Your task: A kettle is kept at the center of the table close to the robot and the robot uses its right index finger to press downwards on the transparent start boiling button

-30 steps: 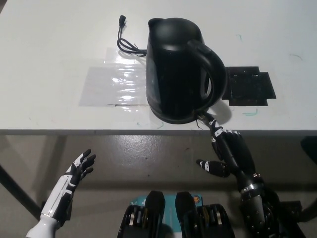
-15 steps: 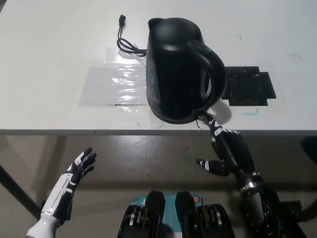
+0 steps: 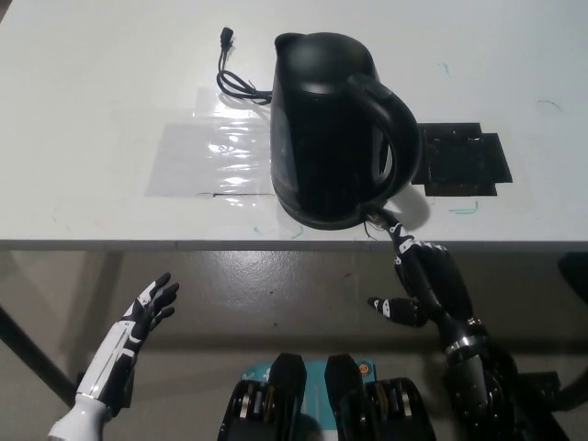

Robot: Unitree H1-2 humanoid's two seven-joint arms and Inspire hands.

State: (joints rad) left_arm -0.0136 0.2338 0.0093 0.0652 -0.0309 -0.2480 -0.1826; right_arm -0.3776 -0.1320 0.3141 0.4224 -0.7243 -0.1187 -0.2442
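A black kettle [image 3: 329, 129] stands on the white table [image 3: 110, 110] near its front edge, with its handle turned to the right. My black right hand [image 3: 421, 276] reaches up from below the table edge. One extended finger touches the base of the handle, where the transparent button [image 3: 376, 218] sits. That hand holds nothing. My white left hand [image 3: 145, 317] rests low at the left, below the table, fingers spread and open.
The kettle's black cord [image 3: 234, 78] lies coiled behind it at the left. A clear plastic sheet [image 3: 207, 156] is taped to the table left of the kettle. A black rectangular patch [image 3: 464, 158] lies to the kettle's right.
The right hand has shifted very slightly, with its fingertip staying at the base of the kettle's handle. The left hand and the kettle are unchanged.
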